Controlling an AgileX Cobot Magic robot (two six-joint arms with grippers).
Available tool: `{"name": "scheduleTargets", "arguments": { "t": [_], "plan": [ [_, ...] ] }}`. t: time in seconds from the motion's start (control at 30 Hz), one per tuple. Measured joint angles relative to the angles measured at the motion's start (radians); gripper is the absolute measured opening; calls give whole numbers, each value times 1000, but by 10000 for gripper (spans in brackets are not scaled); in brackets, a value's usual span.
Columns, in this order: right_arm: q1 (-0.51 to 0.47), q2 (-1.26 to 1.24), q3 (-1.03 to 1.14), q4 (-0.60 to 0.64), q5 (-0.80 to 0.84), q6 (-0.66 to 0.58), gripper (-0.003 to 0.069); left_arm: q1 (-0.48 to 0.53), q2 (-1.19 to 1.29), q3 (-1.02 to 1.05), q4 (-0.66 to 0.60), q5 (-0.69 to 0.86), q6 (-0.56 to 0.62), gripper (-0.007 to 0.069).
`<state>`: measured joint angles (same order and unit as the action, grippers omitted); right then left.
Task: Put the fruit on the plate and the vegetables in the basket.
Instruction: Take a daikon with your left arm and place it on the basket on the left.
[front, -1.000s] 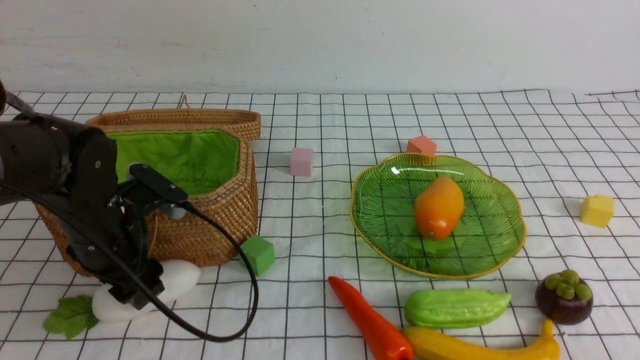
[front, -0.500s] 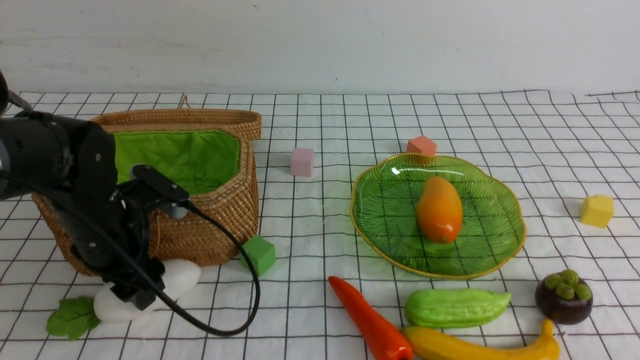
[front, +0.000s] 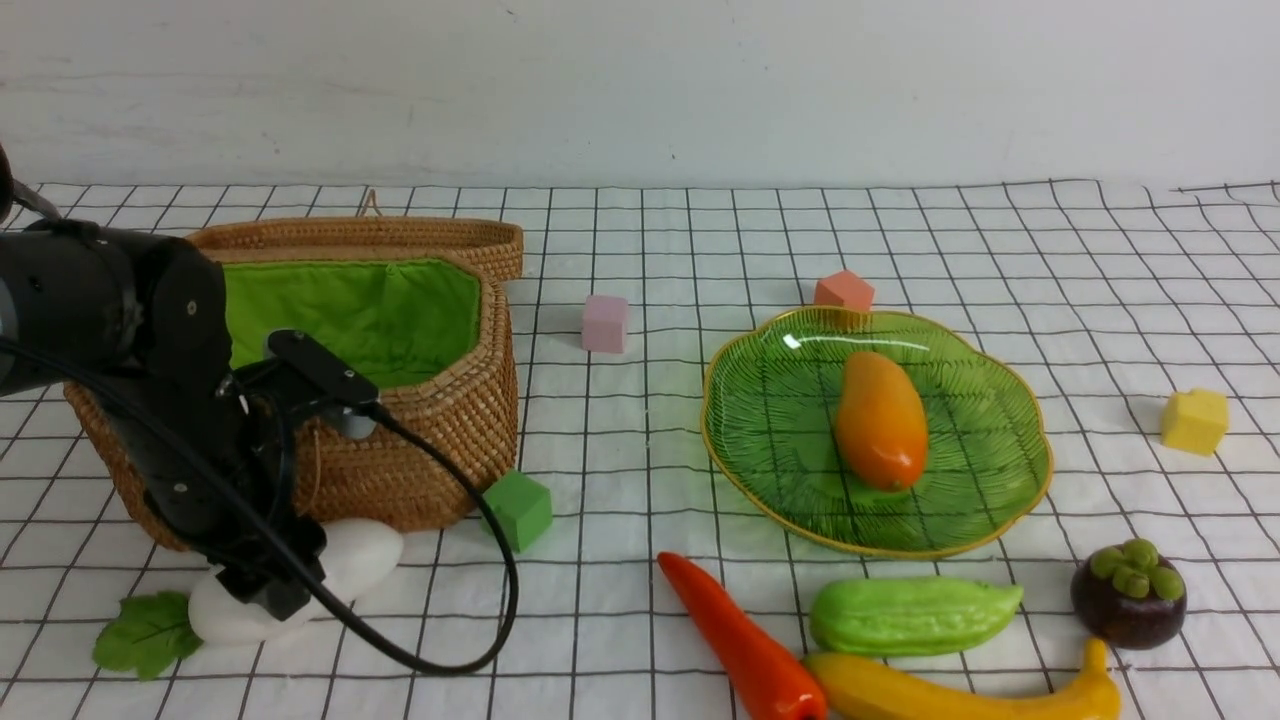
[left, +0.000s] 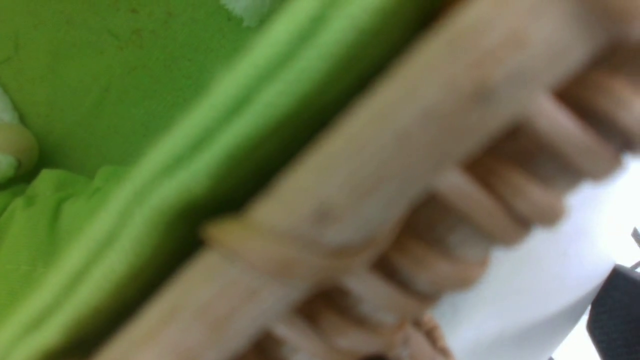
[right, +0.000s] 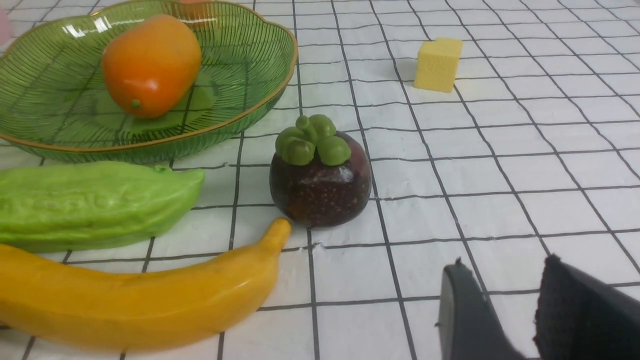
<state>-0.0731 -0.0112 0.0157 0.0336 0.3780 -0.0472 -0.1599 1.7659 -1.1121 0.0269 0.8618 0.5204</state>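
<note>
My left gripper (front: 265, 595) is down at the front foot of the basket (front: 440, 420), shut on the white radish (front: 350, 555), which lies on the cloth with its leaf (front: 145, 632) beside it. In the left wrist view the radish (left: 525, 285) presses against one dark finger (left: 617, 310). The mango (front: 880, 420) lies on the green plate (front: 760, 400). Along the front lie the red pepper (front: 740, 640), the green gourd (front: 910, 615), the banana (front: 960, 690) and the mangosteen (front: 1128, 595). My right gripper (right: 505, 265) hovers open and empty near the mangosteen (right: 320, 175).
Small cubes are scattered about: pink (front: 604, 323), orange (front: 843, 291), yellow (front: 1193, 421), and green (front: 517, 508) close to the basket's front corner. The basket's lid (front: 400, 235) stands open behind it. A black cable (front: 480, 640) loops from the left arm.
The left arm has tilted slightly and the radish with its leaf has shifted a little to the right. The mango has rolled to a more upright lie on the plate.
</note>
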Motion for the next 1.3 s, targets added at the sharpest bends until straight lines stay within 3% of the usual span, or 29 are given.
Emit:
{"name": "scheduleTargets", "arguments": {
  "t": [0.6,0.73,0.83,1.3],
  "plan": [
    [0,0,0,0,0,0,242,1,-10,0,-33,0,-69,479],
    [0,0,0,0,0,0,242,0,-19,20,-84,13,-76,609],
    [0,0,0,0,0,-1,242,-5,-49,28,-98,26,-91,664],
    [0,0,0,0,0,-1,242,-7,-91,28,-113,22,-152,651]
  ]
}}
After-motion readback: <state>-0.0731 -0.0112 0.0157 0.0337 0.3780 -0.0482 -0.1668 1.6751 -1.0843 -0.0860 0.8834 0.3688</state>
